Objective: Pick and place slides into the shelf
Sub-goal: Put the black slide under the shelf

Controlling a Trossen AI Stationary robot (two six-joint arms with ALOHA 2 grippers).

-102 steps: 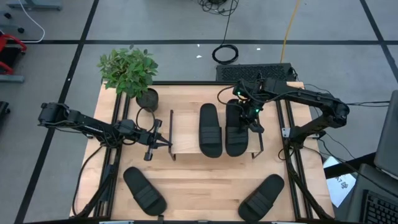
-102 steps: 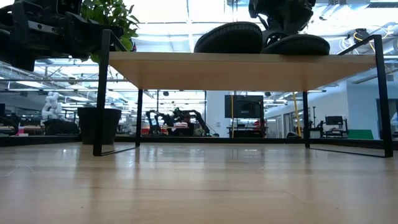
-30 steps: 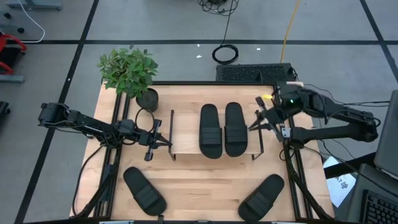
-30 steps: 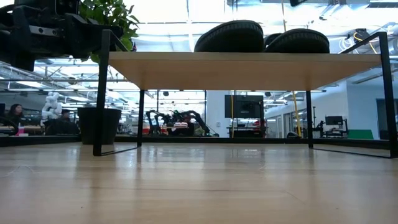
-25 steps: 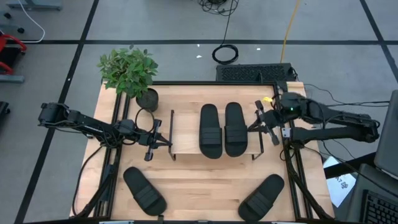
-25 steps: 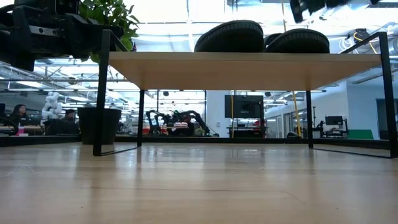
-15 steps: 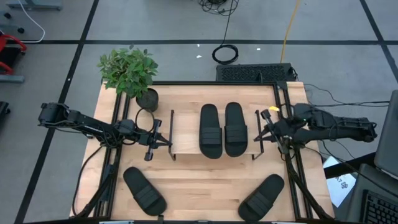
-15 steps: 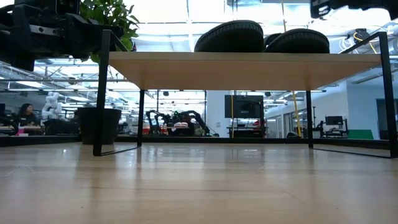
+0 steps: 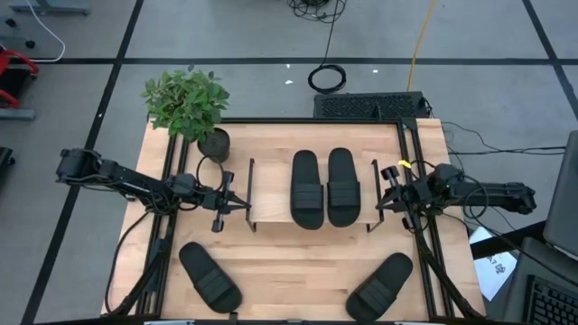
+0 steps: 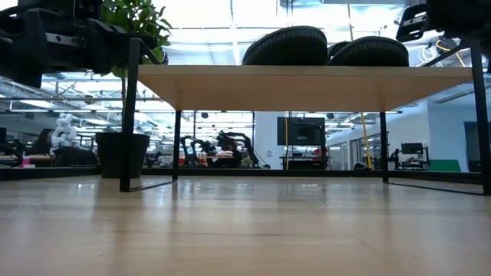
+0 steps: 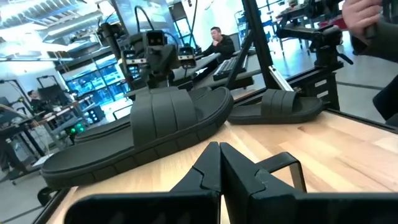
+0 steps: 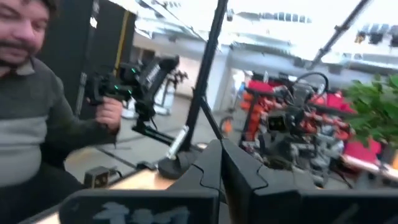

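Black slides (image 9: pixel 325 188) are lying side by side at the centre of the high view on the shelf (image 9: pixel 271 194), two more (image 9: pixel 209 276) (image 9: pixel 380 284) sitting low in the frame, while the left gripper (image 9: pixel 219 202) is hovering left of the shelf and the right gripper (image 9: pixel 390 191) right of it. In each wrist view, left (image 11: pixel 219 163) and right (image 12: pixel 216 163), the fingertips are pressing together at bottom centre.

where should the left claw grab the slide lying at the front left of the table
Grip the slide by its wide strap, coming straight down from above. It lies flat, sole down, angled diagonally on the table, so the raised strap across its middle looks like the easiest part to pinch; the sole's edge sits flush on the wood. The left claw is shut beside the shelf and would likely need to turn to match.
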